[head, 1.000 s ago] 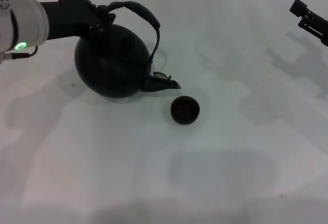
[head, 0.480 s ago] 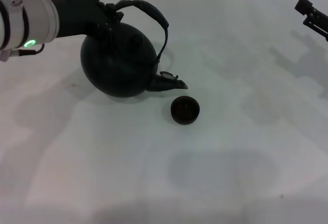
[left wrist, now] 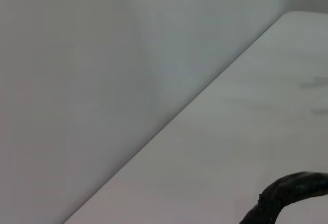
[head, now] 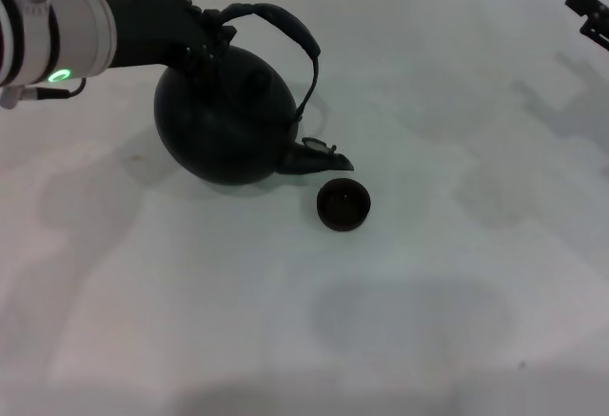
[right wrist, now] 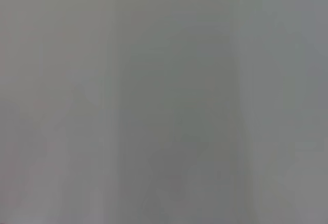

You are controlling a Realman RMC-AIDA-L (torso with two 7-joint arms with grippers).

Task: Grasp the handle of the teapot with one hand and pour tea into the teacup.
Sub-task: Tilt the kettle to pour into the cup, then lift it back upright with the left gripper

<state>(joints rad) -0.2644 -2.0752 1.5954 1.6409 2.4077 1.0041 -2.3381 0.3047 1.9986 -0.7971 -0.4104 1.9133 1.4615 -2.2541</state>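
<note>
The round matte black teapot (head: 224, 116) is at the left middle of the white table (head: 285, 321) in the head view, tilted with its short spout (head: 322, 157) pointing right and down. The spout tip is just beside the far rim of the tiny dark teacup (head: 343, 204). My left gripper (head: 205, 33) is shut on the left end of the arched black handle (head: 284, 22). A piece of the handle also shows in the left wrist view (left wrist: 287, 193). My right gripper (head: 590, 9) is at the far right edge, away from the teapot.
The table's far edge meets a plain grey wall (left wrist: 102, 55). The right wrist view shows only a grey blank surface. No other objects stand on the table.
My left arm has carried the teapot to the right, bringing the spout closer to the teacup. My right arm has drawn back toward the upper right edge.
</note>
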